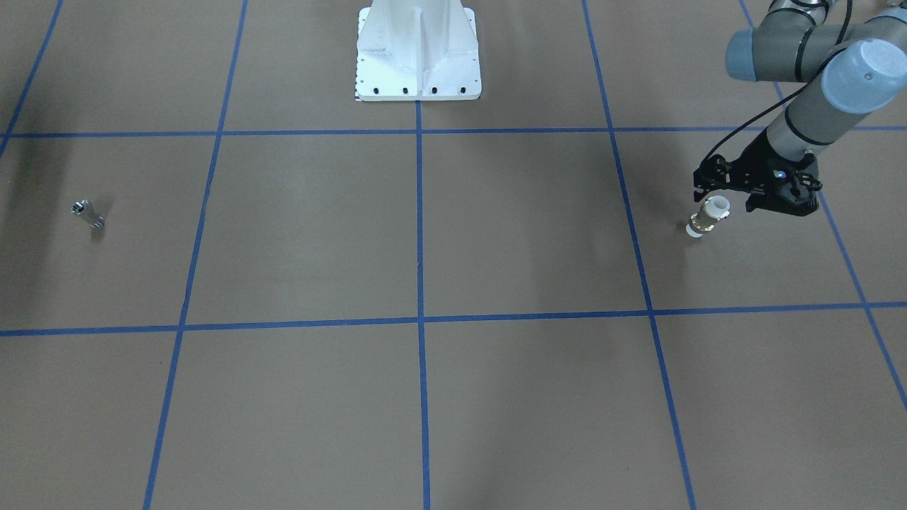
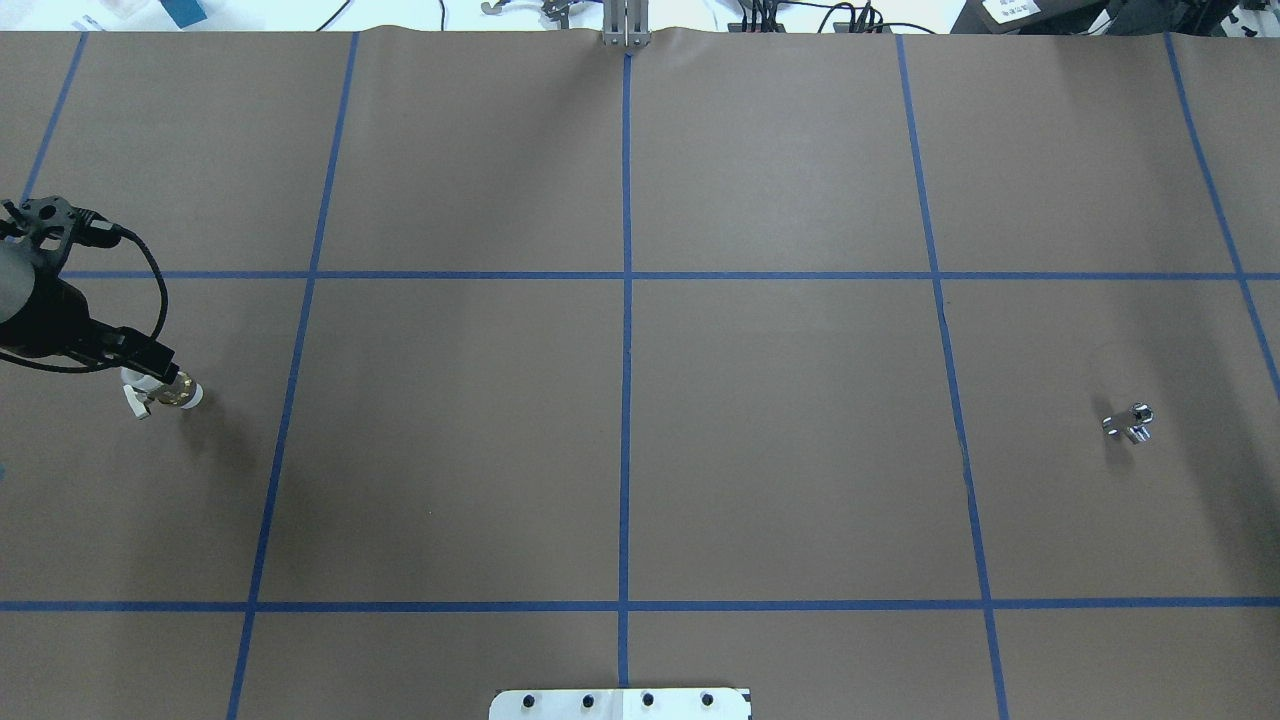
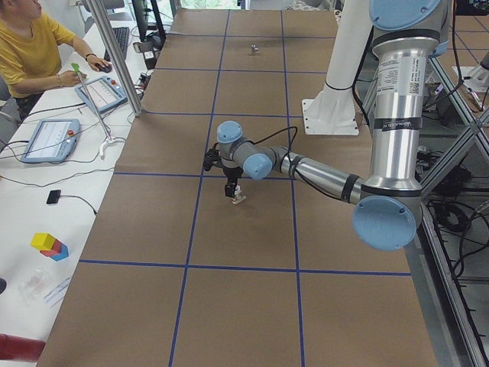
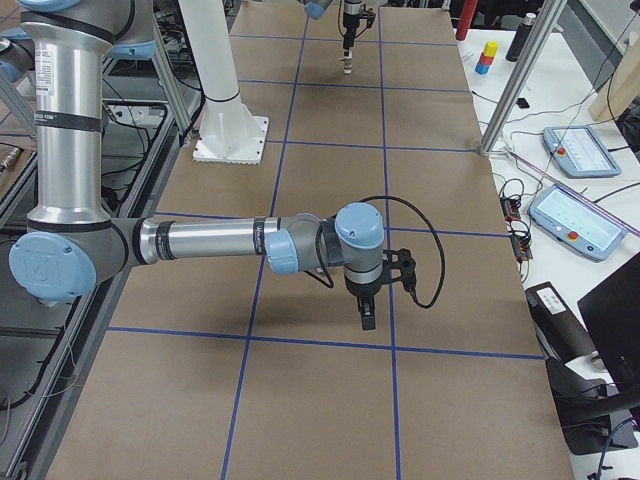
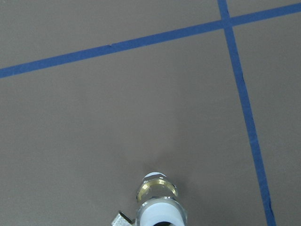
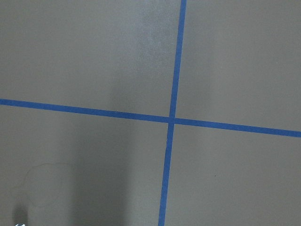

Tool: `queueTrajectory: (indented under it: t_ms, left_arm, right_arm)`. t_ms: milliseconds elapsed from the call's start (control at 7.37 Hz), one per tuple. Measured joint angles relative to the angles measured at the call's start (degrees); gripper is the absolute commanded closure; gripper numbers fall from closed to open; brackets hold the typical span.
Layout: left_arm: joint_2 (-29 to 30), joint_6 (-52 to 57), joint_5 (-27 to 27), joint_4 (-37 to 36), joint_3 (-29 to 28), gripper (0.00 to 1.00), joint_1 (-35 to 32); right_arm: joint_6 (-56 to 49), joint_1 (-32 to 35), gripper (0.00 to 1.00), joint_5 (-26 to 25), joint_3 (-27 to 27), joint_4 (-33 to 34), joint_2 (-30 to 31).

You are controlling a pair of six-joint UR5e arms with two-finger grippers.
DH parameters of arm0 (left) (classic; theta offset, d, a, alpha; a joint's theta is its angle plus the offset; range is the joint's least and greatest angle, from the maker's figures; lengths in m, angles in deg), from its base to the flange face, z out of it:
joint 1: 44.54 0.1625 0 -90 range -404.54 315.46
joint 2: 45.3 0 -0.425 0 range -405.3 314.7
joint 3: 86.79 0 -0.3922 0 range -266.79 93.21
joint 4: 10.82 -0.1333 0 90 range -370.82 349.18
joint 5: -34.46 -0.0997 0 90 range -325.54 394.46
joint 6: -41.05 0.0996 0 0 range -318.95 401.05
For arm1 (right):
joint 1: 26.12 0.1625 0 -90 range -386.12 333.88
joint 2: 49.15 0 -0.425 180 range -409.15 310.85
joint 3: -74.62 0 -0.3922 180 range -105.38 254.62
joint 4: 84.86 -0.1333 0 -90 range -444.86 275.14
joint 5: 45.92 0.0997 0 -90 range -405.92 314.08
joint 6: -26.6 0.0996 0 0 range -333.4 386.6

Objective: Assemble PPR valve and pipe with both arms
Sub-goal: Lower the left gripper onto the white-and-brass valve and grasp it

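Brass-banded valve (image 1: 708, 217) (upright) under left hand (image 1: 721, 200)

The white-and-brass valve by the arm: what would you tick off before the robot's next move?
1. Is the left gripper at the PPR valve? Ok, it is right above it.
2. Is the left gripper shut on the PPR valve? Cannot tell.
3. Is the pipe free to pick? Ok, it lies alone on the table.
4. Is the right gripper at the pipe? Not ok, no arm is near the pipe in the overhead view.
5. Is the right gripper open? Cannot tell.
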Motion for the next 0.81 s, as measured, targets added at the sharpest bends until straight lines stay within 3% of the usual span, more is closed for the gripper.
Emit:
queueTrajectory:
  t_ms: [271,407,814]
  left_arm:
    - [1.9,0.0,0.0,0.0,-2.3,0.02,0.3]
    - [2.5,0.0,-0.3,0.1,-3.1,0.10,0.6]
    - [2.4,0.4,-1.7,0.0,-3.4,0.09,1.1]
  right_arm:
    - [0.0,0.0,0.00,0.0,0.0,0.0,0.0]
    - [0.0,0.0,0.00,0.0,0.0,0.0,0.0]
    - [0.0,0.0,0.00,0.0,0.0,0.0,0.0]
